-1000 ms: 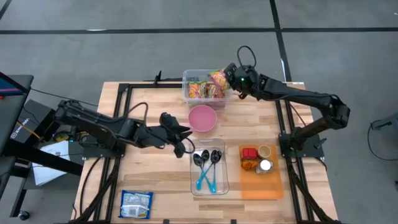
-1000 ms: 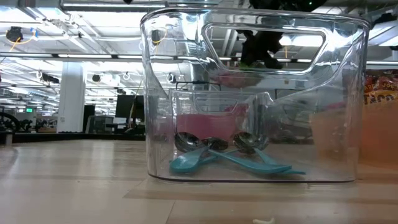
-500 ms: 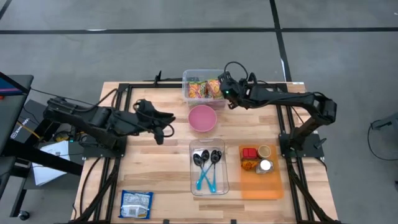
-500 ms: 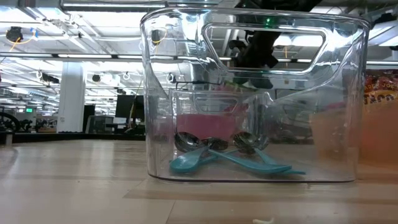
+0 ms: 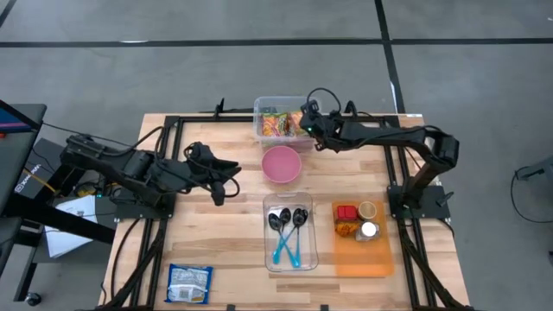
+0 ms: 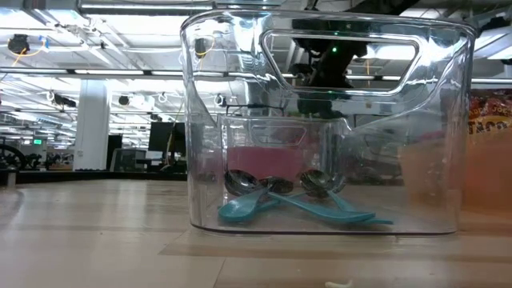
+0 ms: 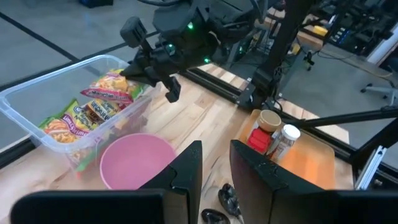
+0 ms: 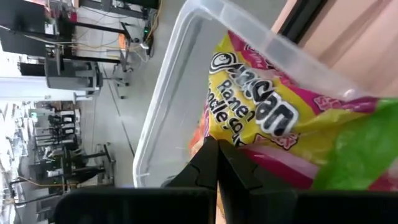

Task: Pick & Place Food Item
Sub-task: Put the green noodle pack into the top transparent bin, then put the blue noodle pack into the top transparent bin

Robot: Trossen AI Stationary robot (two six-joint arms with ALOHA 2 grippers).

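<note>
From the pink bowl (image 5: 282, 163), I read my left gripper (image 5: 226, 177) waiting beside it, fingers slightly apart, holding nothing. Beyond the bowl, my right gripper (image 5: 304, 121), fingers together, holds the ramen packet by its edge at the clear bin (image 5: 259, 108); this arm is nearer.

Since a second ago the left gripper (image 5: 232, 169) has drawn back from beside the pink bowl (image 5: 281, 163), farther out to the bowl's left. The right gripper (image 5: 305, 120) has come down at the right part of the clear bin (image 5: 258, 117) of noodle packets (image 5: 275, 123) behind the bowl.
</note>
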